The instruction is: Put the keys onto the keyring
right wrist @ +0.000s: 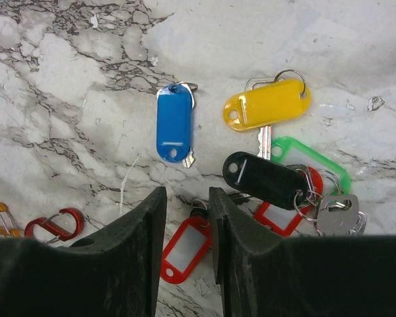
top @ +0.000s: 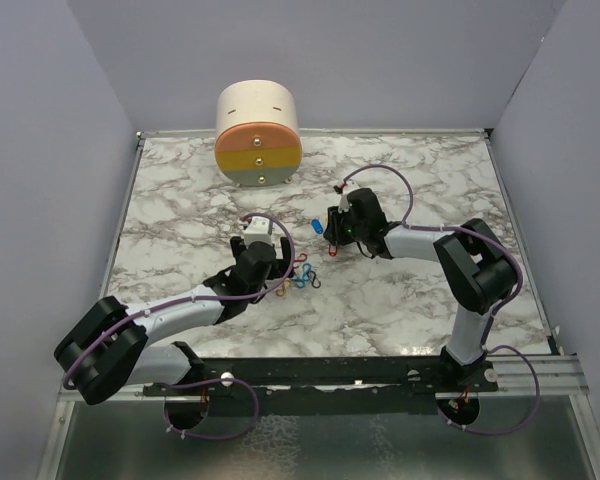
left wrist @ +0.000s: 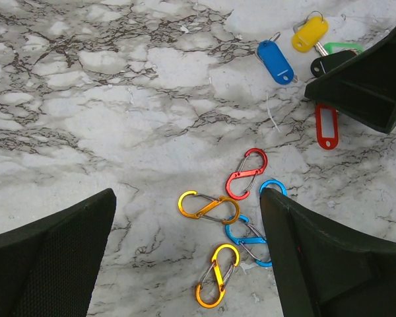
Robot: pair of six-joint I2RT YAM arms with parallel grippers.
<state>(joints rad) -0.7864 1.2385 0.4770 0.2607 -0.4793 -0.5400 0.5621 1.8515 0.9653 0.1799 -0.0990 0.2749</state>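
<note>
your right fingers (right wrist: 119, 264) stand close together with only a narrow slot between them, and a red key (right wrist: 185, 254) shows in that slot, lying on the table (right wrist: 66, 79); you cannot tell from these views whether they pinch it or only straddle it. just past their tips the blue key (right wrist: 173, 131) lies by itself, with the yellow key (right wrist: 267, 104) to its right in the wrist view. nearer the fingers, a black key (right wrist: 264, 179) lies across the green key (right wrist: 313, 162) and a second red key (right wrist: 284, 216), bunched with a bare metal key (right wrist: 336, 214) on small rings. your left fingers (left wrist: 53, 264) are spread wide and hold nothing. between them on the table is a loose group of clips: a red clip (left wrist: 246, 174), an orange clip (left wrist: 208, 207) touching a blue clip (left wrist: 247, 239), and a gold clip (left wrist: 216, 275) nearest the camera. the clips lie apart from the keys, on the left arm's side. at the far edge of the table stands a round box (top: 257, 135), well apart from both arms.
</note>
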